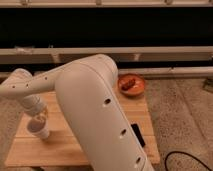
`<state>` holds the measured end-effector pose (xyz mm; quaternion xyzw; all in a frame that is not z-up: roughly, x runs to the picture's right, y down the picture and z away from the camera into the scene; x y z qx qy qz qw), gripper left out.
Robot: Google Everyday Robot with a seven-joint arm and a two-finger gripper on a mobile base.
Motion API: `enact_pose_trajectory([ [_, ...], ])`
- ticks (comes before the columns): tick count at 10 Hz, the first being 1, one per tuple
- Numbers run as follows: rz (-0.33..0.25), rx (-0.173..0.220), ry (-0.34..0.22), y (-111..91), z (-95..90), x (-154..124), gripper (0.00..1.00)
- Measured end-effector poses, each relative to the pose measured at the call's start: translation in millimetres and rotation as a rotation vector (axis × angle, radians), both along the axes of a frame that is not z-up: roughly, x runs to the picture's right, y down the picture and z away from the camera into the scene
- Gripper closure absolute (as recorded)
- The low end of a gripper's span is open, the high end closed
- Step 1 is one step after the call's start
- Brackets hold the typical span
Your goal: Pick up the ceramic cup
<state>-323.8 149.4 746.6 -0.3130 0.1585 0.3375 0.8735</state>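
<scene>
The ceramic cup (40, 129) is small, white and handleless, and stands upright on the left part of the wooden table (75, 145). My gripper (38, 116) comes down from the white forearm at the left. It sits right over the cup's rim and hides part of the cup's top. My big white upper arm (100, 115) fills the middle of the view and hides the table's centre.
A shallow orange-brown bowl (131, 84) with something dark red in it stands at the table's back right corner. A flat black object (137, 135) lies near the right edge. A dark cable (187, 159) lies on the floor at the right. A railing runs behind the table.
</scene>
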Motion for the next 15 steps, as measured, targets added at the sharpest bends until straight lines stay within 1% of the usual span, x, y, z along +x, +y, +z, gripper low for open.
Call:
enact_pose_trajectory([
  [1, 0.002, 0.002, 0.000, 1, 2.0, 0, 0.97],
  [2, 0.004, 0.003, 0.000, 1, 3.2, 0, 0.98],
  [4, 0.005, 0.006, -0.004, -3, -0.4, -1, 0.98],
  [6, 0.000, 0.011, -0.003, -14, -9.3, 3, 0.98],
  [12, -0.004, 0.021, -0.003, -21, -15.9, 9, 0.98],
  [14, -0.007, 0.021, -0.003, -19, -15.5, 8, 0.88],
  [15, -0.008, 0.023, -0.004, -18, -14.2, 9, 0.85],
])
